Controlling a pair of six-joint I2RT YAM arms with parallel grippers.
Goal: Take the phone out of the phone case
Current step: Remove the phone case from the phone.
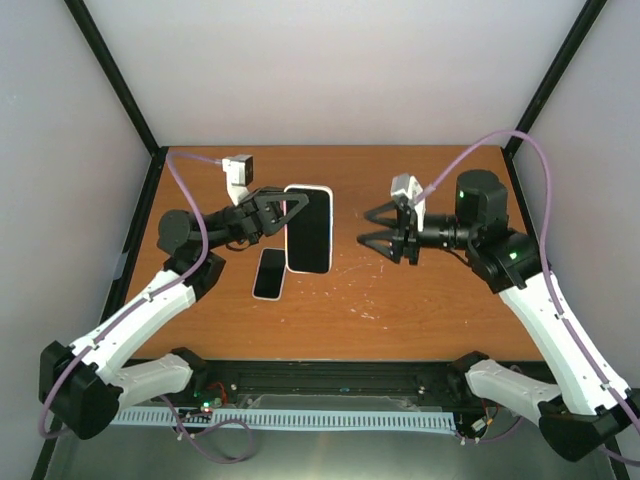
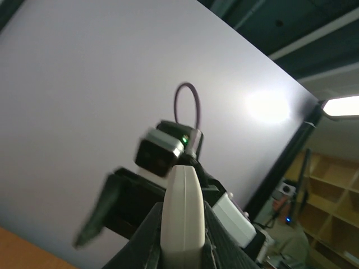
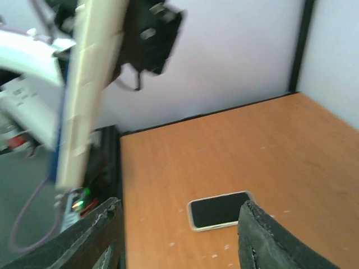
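Right in front of my left wrist camera I am seeing the thin white plastic phone case (image 2: 182, 218). It is showing me its narrow edge, and it is sitting between the two dark fingers (image 2: 147, 246) of the left gripper (image 1: 283, 216). The left gripper is squeezing the case by one long side and holding it up in the air over the brown wooden table (image 1: 430, 300). From the top camera the case is looking like a tall white frame with a dark middle.

The flat phone with the black screen and pale rim (image 1: 269, 273) is lying face up on the table, and is not the one in the case. In the top view it is sitting just below the left gripper, close to the bottom left corner of the case. No gripper is touching it. The case is hanging above the table and is not resting on the phone.

The right gripper (image 1: 366, 227) is hanging to the right of the case, apart from it, with its tips pointing at it. Its two dark fingers are spread wide and are holding nothing. In the right wrist camera those fingers (image 3: 101, 235) are showing at the bottom of the picture. The other phone is lying on the table farther off, in the gap between them. The case is looking blurry at the upper left.
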